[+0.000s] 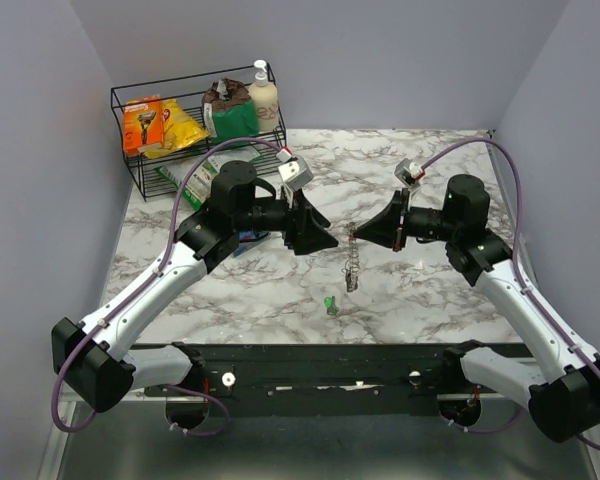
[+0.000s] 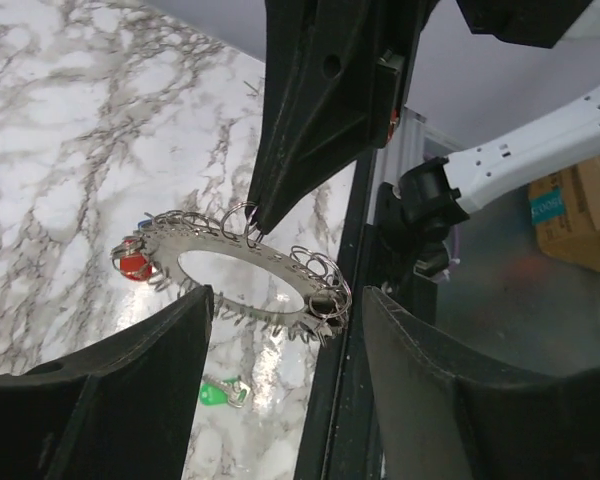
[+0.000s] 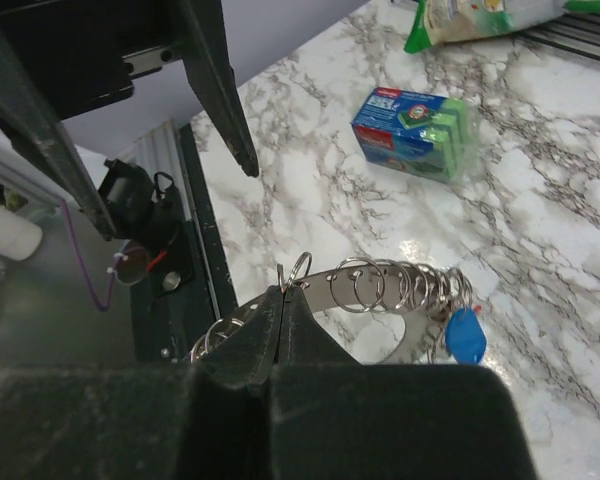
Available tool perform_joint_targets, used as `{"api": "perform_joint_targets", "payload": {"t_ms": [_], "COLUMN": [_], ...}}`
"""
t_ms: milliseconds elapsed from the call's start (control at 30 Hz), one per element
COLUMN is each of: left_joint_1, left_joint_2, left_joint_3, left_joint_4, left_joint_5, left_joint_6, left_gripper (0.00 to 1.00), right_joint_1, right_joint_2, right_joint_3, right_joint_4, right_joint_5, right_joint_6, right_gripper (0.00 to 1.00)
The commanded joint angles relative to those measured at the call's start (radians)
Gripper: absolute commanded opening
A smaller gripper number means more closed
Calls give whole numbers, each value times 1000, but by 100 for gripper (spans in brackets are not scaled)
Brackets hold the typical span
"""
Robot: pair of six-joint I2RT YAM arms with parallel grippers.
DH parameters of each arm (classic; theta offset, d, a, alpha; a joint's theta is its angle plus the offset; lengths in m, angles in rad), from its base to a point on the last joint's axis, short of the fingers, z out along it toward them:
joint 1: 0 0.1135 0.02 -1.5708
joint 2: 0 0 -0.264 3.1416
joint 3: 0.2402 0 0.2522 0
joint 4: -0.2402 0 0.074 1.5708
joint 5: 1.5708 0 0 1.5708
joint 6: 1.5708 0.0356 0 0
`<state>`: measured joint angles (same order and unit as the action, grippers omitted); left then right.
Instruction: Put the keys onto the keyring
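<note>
Right gripper [image 3: 283,293] pinched shut on keyring [image 3: 380,288] rim. Left gripper [image 2: 287,292] jaws apart, empty, just beside keyring. Green key [image 1: 330,303] on table [image 1: 430,290] below both: grab by head, hold keyring steady.

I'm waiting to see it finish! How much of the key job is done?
Partly done. A red key and a blue key already hang on the keyring. In hand: the right arm's jaws are shut on the keyring, holding it above the table, and the left arm's jaws stand open beside it. Left to do: the green key lies loose on the table.
</note>
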<state>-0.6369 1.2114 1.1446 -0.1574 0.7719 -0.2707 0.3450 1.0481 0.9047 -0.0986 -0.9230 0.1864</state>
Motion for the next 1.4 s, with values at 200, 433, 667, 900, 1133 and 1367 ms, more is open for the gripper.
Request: {"api": "perform_joint_targets", "payload": {"t_ms": [200,433,667,900,1133,1367], "left_joint_1": [2,-1,-24,-52,-60,-64], "left_joint_2": [-4,39,74,97,112,128], "left_joint_3": [-11,-10,18,24,30,35], "left_joint_4": [162,245,239,254,243,231], "left_joint_5": [142,176,179,175,168,162], "left_joint_6": [-143,-216,-220,-228,-217,-208], "left_gripper": [58,51,49,44,42,33], "right_joint_1": [-5,-3,-5,-3,-3,-3], "right_joint_2": [-60,-86,-99,-103,-105,-106], "right_joint_3": [23,5,-4,-10,-13,-16], "right_joint_4": [82,91,88,89,89,89], "right_joint_5": [-125,-134,-139,-131,-131,-135], "right_joint_6": [99,128,134,137,139,142], "right_gripper": [1,1,1,1,1,1]}}
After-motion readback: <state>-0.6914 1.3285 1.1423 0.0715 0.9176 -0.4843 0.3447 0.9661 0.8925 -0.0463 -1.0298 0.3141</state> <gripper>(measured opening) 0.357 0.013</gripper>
